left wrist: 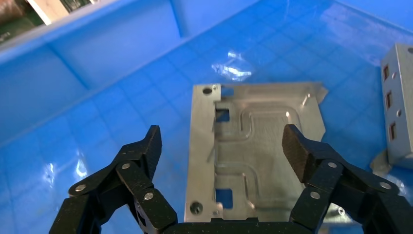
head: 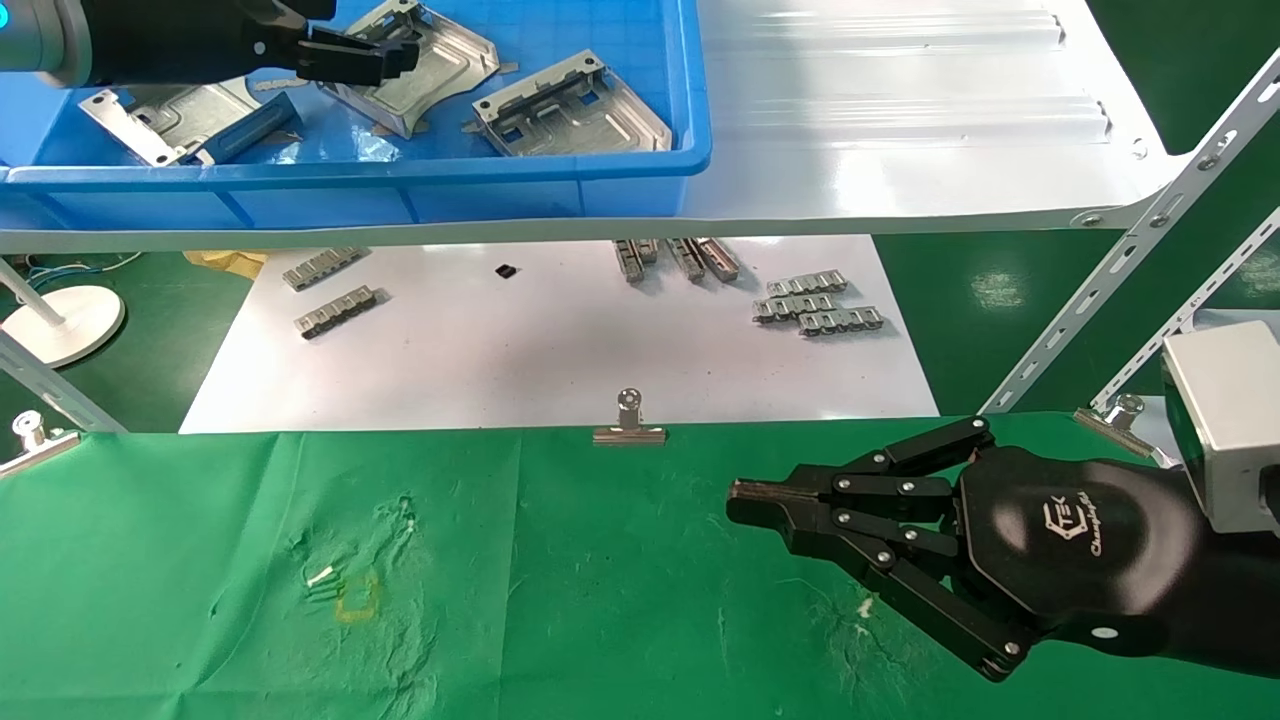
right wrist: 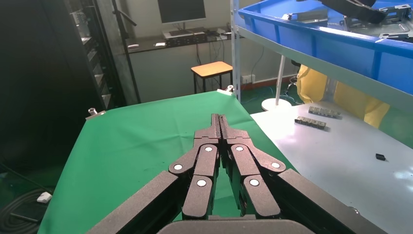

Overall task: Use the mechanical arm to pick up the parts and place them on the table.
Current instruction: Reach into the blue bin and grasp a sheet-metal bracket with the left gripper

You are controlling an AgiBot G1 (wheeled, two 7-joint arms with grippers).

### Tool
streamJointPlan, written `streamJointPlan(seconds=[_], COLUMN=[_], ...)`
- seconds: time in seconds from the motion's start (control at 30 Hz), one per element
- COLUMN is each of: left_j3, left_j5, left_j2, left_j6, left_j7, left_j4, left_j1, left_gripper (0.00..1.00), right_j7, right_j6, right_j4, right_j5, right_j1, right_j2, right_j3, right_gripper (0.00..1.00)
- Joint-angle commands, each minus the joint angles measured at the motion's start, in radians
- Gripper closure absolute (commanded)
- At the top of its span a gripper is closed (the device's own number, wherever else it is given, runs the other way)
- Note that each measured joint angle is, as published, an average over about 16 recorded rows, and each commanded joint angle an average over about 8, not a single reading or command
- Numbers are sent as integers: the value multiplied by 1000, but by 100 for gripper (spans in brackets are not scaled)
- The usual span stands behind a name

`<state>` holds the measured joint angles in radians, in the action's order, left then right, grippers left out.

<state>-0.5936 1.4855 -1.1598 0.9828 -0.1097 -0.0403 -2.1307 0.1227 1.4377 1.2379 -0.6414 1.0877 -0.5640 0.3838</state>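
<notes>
Three silver bracket plates lie in the blue bin [head: 400, 170]: one at the left [head: 170, 120], one in the middle [head: 440, 65] and one at the right [head: 575, 105]. My left gripper [head: 400, 55] hovers over the middle plate. In the left wrist view the left gripper [left wrist: 221, 139] is open, its fingers [left wrist: 148, 146] astride that plate [left wrist: 263, 161] without touching it. Another plate [left wrist: 397, 102] shows at that view's edge. My right gripper [head: 740, 495] is shut and empty, well above the green table [head: 250, 560]; it also shows in the right wrist view [right wrist: 219, 119].
The bin stands on a glossy white shelf [head: 900, 120] with slanted metal braces [head: 1130, 240]. Below it, a white sheet [head: 560, 340] carries several small ridged strips [head: 815, 305]. Metal clips [head: 628, 425] hold the cloth's far edge. A white round base [head: 60, 320] stands at the left.
</notes>
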Motion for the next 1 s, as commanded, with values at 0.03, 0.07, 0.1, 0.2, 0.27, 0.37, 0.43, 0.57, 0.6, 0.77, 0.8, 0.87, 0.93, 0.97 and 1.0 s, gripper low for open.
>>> streamJointPlan(seconds=[0.03,0.07,0.1,0.2,0.27,0.37,0.43,0.57,0.6,0.77,0.8,0.87,0.93,0.97,1.0], left_j3=[-3,-5,-6,-7,-8,-9,-10,-13,-13,-15,-15,-15,-13,-12,-10], left_j5=[5,7,8,11,12,14,15,18,19,21,21,21,19,17,14], left_j2=[-1,-1,-1,-1,-2,-2,-1,4,5,9,9,10,12,14,16], left_j6=[2,1,0,-4,-8,-16,-14,6,13,36,40,48,58,64,71], left_j7=[-6,-8,-9,-14,-17,-21,-22,-22,-21,-19,-19,-19,-17,-16,-13], left_j4=[15,19,23,32,37,42,43,44,43,40,40,39,37,35,32], left_j1=[-7,-9,-10,-10,-9,-6,-5,-5,-5,-7,-8,-10,-13,-15,-17], left_gripper=[100,100,100,100,100,100,100,100,100,100,100,100,100,100,100], right_j7=[0,0,0,0,0,0,0,0,0,0,0,0,0,0,0], right_j6=[0,0,0,0,0,0,0,0,0,0,0,0,0,0,0], right_j4=[0,0,0,0,0,0,0,0,0,0,0,0,0,0,0], right_j5=[0,0,0,0,0,0,0,0,0,0,0,0,0,0,0], right_j1=[0,0,0,0,0,0,0,0,0,0,0,0,0,0,0], right_j2=[0,0,0,0,0,0,0,0,0,0,0,0,0,0,0], right_j3=[0,0,0,0,0,0,0,0,0,0,0,0,0,0,0], right_gripper=[100,100,100,100,100,100,100,100,100,100,100,100,100,100,100])
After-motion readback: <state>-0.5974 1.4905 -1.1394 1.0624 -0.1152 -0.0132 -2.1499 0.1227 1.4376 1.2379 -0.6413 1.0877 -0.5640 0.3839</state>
